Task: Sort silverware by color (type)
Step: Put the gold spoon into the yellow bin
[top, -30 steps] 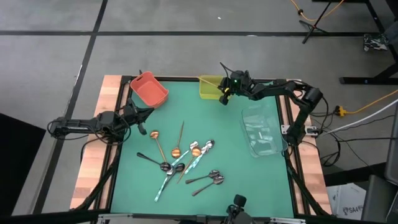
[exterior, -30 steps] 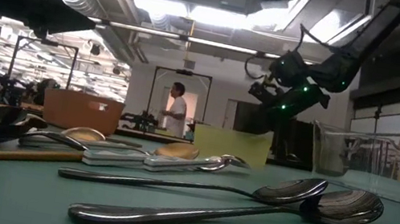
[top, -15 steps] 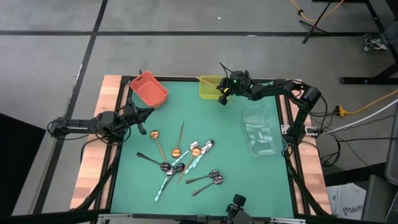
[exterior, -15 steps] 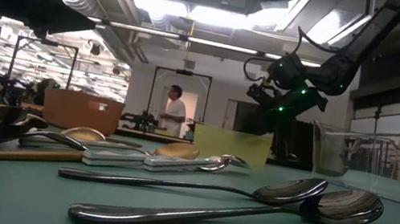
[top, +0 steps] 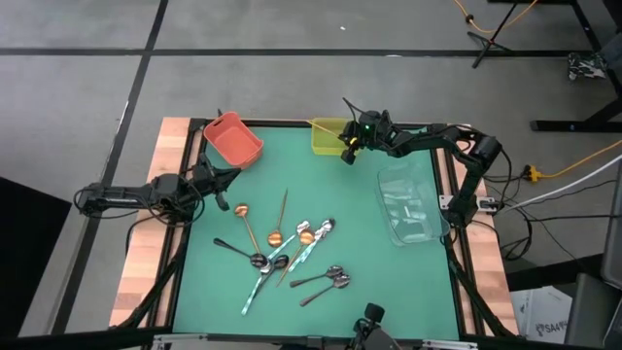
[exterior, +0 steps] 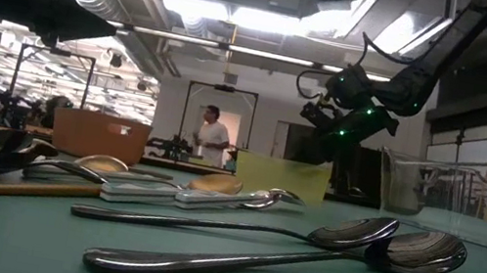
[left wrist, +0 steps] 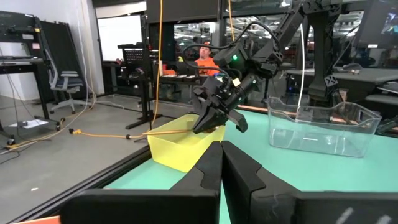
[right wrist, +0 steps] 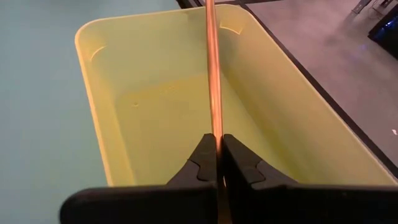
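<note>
Clenched on a thin gold spoon handle point(right wrist: 213, 81), the right tool point(top: 348, 148) is held over the yellow bin point(top: 327, 136) at the far edge of the desk point(top: 360, 224); the handle is seen running out from between the closed fingers point(right wrist: 200, 163) across the bin's open interior. At the left side of the desk, beside the red bin point(top: 232, 138), the left tool point(top: 222, 194) is held shut on nothing. Most of the silverware point(top: 287, 251) is scattered in a loose cluster at the middle and near part of the green surface, where dark, gold and shiny spoons lie mixed and partly crossed. A clear bin point(top: 408, 202) stands at the right side.
</note>
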